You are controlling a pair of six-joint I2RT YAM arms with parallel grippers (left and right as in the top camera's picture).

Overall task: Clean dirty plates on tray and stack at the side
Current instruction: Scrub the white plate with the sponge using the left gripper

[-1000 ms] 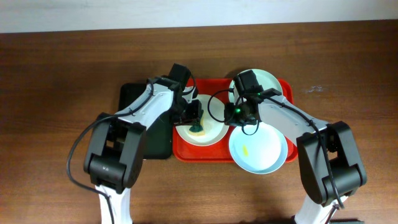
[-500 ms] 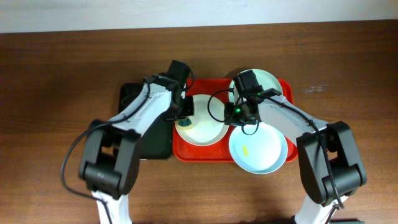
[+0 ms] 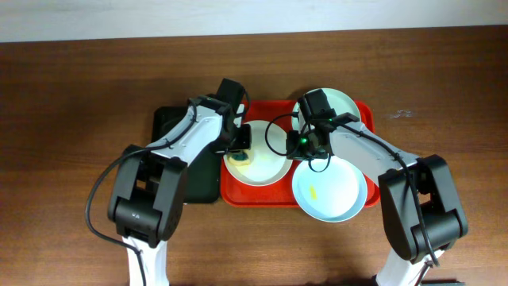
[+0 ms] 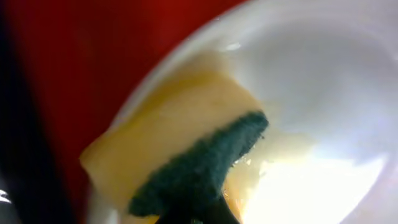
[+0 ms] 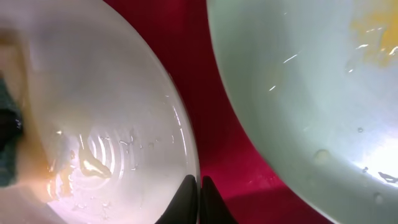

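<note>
The cream-white plate (image 3: pixel 262 167) lies at the left of the red tray (image 3: pixel 366 111). My left gripper (image 3: pixel 240 149) is shut on a yellow sponge with a green scouring side (image 4: pixel 180 143) and presses it onto the plate's left inner rim (image 4: pixel 311 93). My right gripper (image 5: pixel 199 190) is shut on the plate's right rim (image 5: pixel 93 93), and a yellow smear lies near it. One mint-blue plate (image 3: pixel 341 107) sits at the tray's back right. The other mint-blue plate (image 3: pixel 329 191), with a yellow smear, overhangs the front right. A mint-blue plate also shows in the right wrist view (image 5: pixel 311 93).
A narrower black tray (image 3: pixel 171 127) lies against the red tray's left side. Brown wooden table (image 3: pixel 71 95) surrounds both trays. A small pale mark (image 3: pixel 401 114) is on the table to the right of the red tray.
My left gripper has dragged the sponge from the middle of the cream-white plate leftwards to its left rim. The right gripper has kept its hold on the plate's rim.
</note>
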